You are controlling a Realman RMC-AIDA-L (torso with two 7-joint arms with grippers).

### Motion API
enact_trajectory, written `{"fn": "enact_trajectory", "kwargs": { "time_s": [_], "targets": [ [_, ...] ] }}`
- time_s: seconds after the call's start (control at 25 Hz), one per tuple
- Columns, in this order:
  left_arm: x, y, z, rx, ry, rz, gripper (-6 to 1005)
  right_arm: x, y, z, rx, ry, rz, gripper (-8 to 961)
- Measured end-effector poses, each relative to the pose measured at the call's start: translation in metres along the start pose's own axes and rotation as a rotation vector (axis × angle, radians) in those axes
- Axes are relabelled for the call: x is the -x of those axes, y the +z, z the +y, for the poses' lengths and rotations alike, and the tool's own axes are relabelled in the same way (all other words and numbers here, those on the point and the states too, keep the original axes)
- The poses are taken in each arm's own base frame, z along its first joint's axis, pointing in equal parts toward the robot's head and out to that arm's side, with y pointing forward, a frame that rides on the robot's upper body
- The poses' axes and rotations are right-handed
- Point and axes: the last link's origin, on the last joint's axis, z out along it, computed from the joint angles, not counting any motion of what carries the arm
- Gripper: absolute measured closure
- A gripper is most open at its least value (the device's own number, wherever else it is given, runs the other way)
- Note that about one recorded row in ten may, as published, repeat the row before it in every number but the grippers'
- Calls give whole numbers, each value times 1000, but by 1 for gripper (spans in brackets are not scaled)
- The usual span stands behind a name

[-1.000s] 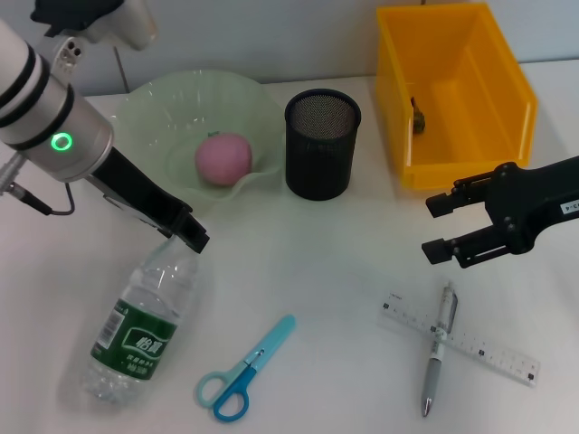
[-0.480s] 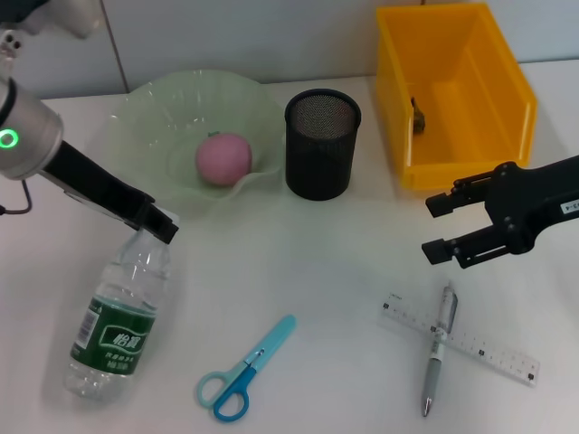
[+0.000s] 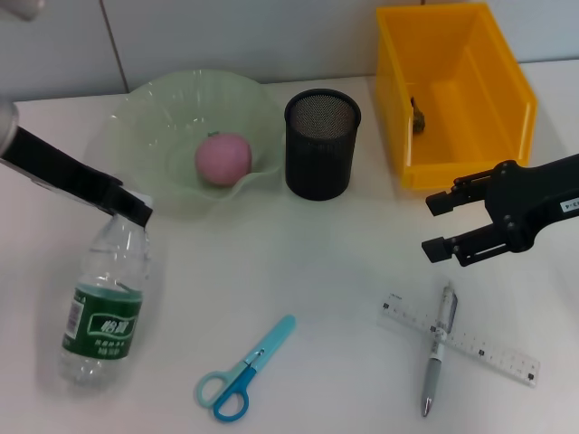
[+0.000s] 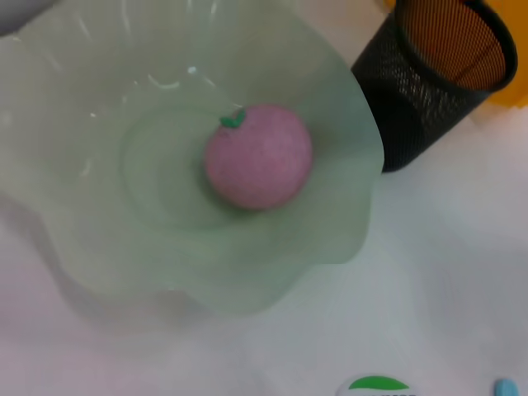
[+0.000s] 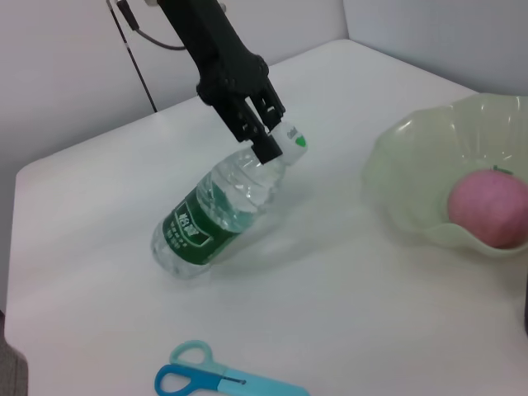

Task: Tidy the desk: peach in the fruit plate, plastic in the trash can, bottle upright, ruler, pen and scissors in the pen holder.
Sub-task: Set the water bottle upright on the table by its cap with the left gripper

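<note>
My left gripper (image 3: 136,210) is shut on the neck of the clear bottle (image 3: 99,307) with a green label; the bottle leans with its base on the table, as the right wrist view (image 5: 219,216) also shows. The pink peach (image 3: 223,158) lies in the green fruit plate (image 3: 145,117). The black mesh pen holder (image 3: 322,145) stands beside the plate. Blue scissors (image 3: 246,369) lie at the front. The pen (image 3: 438,348) lies across the ruler (image 3: 470,344) at the front right. My right gripper (image 3: 439,226) is open and empty above them.
The yellow bin (image 3: 516,99) stands at the back right with a small dark object (image 3: 417,116) inside. The table's left edge is near the bottle in the right wrist view. The left wrist view shows the peach (image 4: 258,157) and the pen holder (image 4: 429,82).
My left gripper has moved left with the bottle's neck, and the bottle has swung with it and stands steeper. The right arm has not moved.
</note>
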Motion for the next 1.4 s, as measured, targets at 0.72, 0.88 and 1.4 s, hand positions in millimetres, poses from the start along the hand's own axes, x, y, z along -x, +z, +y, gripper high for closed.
{"fn": "enact_trajectory", "kwargs": {
  "time_s": [0.72, 0.88, 1.4],
  "targets": [
    [3, -22, -2, -37, 25, 44, 566, 5, -1, -2, -6, 6, -1, 193],
    [3, -26, 0, -42, 37, 50, 566, 5, -1, -2, -7, 8, -2, 192],
    [2, -36, 1, -61, 53, 85, 566, 5, -2, -3, -10, 20, 0, 192]
  ]
}}
